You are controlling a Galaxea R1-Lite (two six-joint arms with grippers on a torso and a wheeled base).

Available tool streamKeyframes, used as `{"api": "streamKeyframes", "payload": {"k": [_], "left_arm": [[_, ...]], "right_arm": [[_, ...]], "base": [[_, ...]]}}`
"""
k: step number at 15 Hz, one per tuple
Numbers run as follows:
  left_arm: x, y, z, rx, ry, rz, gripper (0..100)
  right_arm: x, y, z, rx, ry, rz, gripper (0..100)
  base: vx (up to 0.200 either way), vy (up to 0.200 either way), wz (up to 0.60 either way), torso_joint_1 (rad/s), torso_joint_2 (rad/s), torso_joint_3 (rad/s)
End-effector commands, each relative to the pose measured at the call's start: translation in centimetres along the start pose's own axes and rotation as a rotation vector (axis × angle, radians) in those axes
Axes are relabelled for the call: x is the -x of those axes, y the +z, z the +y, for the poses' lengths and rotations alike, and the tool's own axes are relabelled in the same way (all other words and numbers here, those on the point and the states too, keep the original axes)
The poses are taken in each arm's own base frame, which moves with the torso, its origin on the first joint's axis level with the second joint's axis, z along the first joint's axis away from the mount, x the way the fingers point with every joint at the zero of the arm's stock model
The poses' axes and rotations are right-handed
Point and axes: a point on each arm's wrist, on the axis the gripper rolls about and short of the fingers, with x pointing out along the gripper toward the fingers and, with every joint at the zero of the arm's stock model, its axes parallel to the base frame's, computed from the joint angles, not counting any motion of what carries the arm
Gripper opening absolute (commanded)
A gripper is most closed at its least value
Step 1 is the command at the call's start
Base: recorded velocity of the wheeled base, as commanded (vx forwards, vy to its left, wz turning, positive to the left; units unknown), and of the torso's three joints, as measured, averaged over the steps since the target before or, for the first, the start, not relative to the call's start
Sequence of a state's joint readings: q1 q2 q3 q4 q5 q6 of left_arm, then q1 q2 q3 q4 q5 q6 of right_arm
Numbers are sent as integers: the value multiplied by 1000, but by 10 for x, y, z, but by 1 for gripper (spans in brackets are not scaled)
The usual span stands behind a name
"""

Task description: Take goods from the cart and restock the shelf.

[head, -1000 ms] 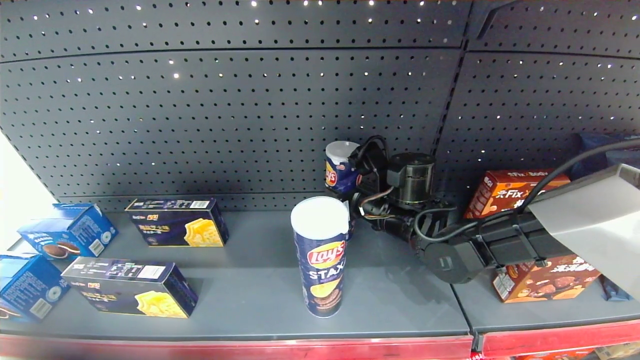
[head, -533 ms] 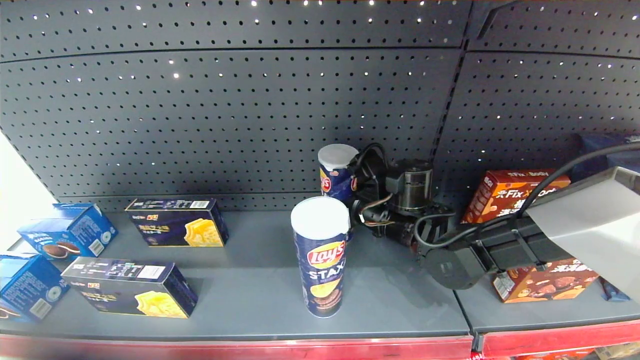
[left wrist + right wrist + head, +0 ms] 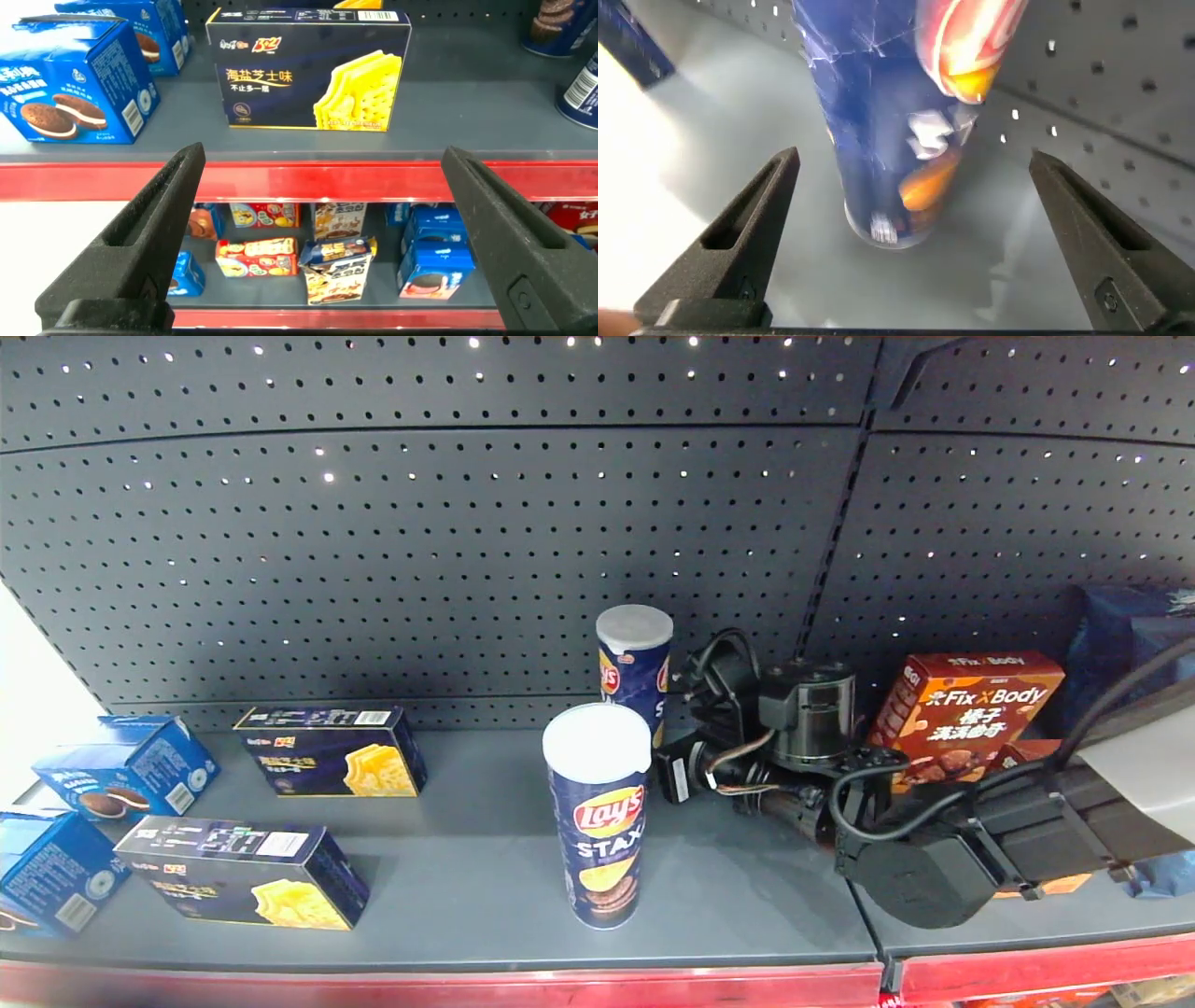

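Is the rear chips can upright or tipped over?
Upright. The rear chips can stands on the shelf, lid on top, apart from the open right gripper.

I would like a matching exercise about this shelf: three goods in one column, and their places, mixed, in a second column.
1. nearer dark blue cylindrical chip can with white lid
2. farther dark blue chip can
3. red-brown cardboard snack box

a. on the right shelf section
b. just ahead of the open right tool
c. near the shelf's red front edge

Pairs: 1-c, 2-b, 3-a
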State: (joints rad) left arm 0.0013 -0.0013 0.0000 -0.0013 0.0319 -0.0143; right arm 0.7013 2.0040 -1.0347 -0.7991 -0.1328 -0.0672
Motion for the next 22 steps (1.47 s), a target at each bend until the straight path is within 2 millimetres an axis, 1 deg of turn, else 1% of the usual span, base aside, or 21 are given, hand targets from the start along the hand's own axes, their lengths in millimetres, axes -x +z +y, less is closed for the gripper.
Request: {"api": "streamKeyframes", "payload": {"k": [1,5,7,11,12,14,18,20,22], "left_arm": [[0,0,0,0,-1,1,100],[0,0,0,1,1,1,100],[0,0,0,1,1,1,100],[0,0,0,0,1,1,100],[0,0,0,1,1,1,100],[0,0,0,1,1,1,100],[0,0,0,1,1,1,100],[0,0,0,0,1,1,100],[0,0,0,1,1,1,100]], "right_arm": [[13,2,-4,-1,-15,1,100],[22,-4,-7,3,-49,36,100],[25,-2,-18,-1,-98,37,100],[27,-11,-33,-4,-177,81,100],[22,-18,-41,-6,-247,111,100],[8,-27,-46,-15,-306,126,100],[-15,-24,-44,-39,-309,91,100],[-21,-24,-41,-42,-302,84,100],[-22,-24,-37,-43,-289,79,100]], "base": [[0,0,0,0,0,0],[0,0,0,0,0,0],[0,0,0,0,0,0],[0,0,0,0,0,0],[0,0,0,0,0,0],[0,0,0,0,0,0],[0,0,0,0,0,0],[0,0,0,0,0,0],[0,0,0,0,0,0]]}}
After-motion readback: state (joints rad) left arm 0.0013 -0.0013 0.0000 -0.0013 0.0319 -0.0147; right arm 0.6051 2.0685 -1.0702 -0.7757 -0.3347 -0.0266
